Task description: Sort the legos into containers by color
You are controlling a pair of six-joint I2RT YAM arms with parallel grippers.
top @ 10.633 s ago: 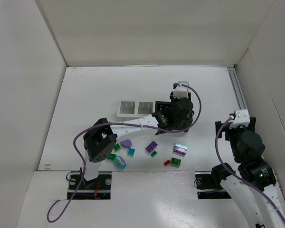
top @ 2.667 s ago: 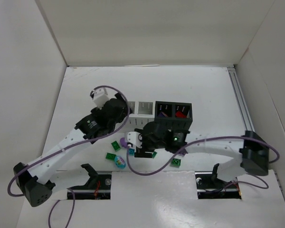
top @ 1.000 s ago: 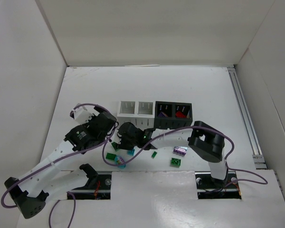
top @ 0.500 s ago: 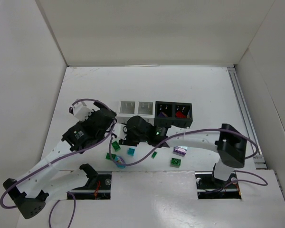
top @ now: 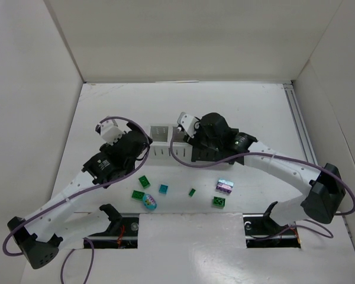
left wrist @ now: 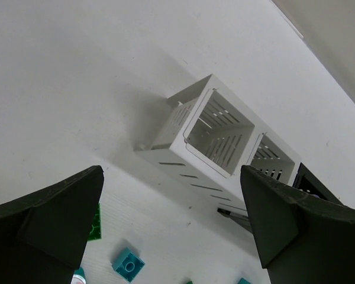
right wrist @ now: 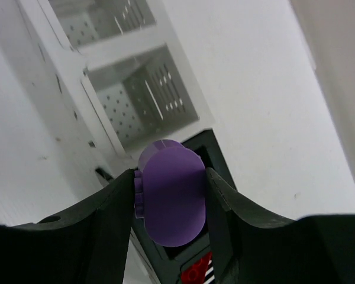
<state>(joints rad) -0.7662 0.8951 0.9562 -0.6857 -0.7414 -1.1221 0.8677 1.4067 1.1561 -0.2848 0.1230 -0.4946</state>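
Here, the right gripper (right wrist: 170,184) pinches a purple lego (right wrist: 168,200), seemingly above the black container (right wrist: 216,155); the left gripper (left wrist: 170,177) gapes empty.

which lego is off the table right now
The purple rounded piece, clamped between the right gripper's fingers by the black container. Other legos lie loose on the table, such as the teal brick.

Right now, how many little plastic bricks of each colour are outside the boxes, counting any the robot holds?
Green studded plastic bricks: 4
Teal square plastic brick: 1
Mixed purple-and-teal plastic pieces: 2
Purple rounded plastic piece, held in the right jaws: 1
Total: 8
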